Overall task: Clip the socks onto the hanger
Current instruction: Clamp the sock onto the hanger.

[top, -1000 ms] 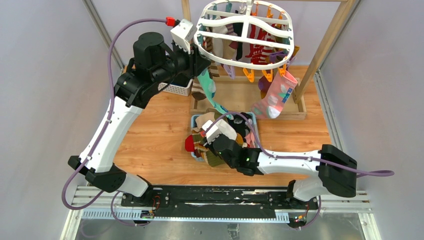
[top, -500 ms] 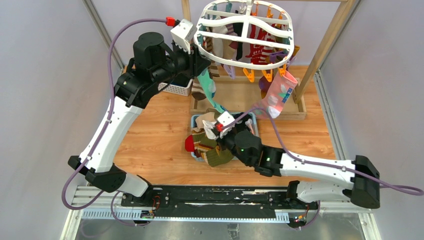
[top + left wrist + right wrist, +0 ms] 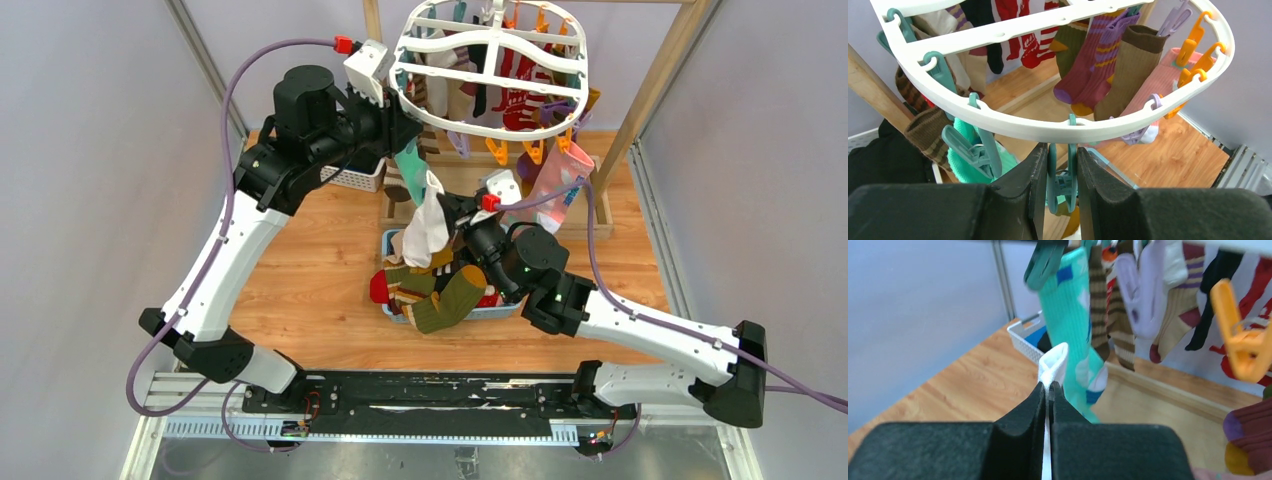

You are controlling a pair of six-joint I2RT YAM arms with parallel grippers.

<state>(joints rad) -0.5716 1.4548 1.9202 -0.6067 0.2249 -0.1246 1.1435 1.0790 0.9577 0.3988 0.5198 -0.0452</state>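
Observation:
The white oval hanger (image 3: pixel 440 72) hangs at the back, with several socks clipped to it, among them a mint one (image 3: pixel 412 170) and a pink one (image 3: pixel 555 185). My left gripper (image 3: pixel 405 125) is shut on a teal clothespin (image 3: pixel 1062 175) under the hanger's near rim (image 3: pixel 1038 127). My right gripper (image 3: pixel 450 205) is shut on the cuff of a white sock (image 3: pixel 428 222), which hangs above the blue basket (image 3: pixel 500 310). In the right wrist view the gripper (image 3: pixel 1049 390) pinches the white cuff (image 3: pixel 1054 362) just before the mint sock (image 3: pixel 1068 315). Loose socks, including an olive one (image 3: pixel 445 300), fill the basket.
A white lattice basket (image 3: pixel 355 180) sits behind my left arm. The wooden rack's slanted pole (image 3: pixel 650 100) and base tray (image 3: pixel 600 225) stand at the back right. An orange clothespin (image 3: pixel 1243 345) hangs close on the right of the right wrist view.
My right arm has risen from the blue basket towards the hanger, drawing the white sock up out of the pile. My left gripper has stayed on the rim clothespin.

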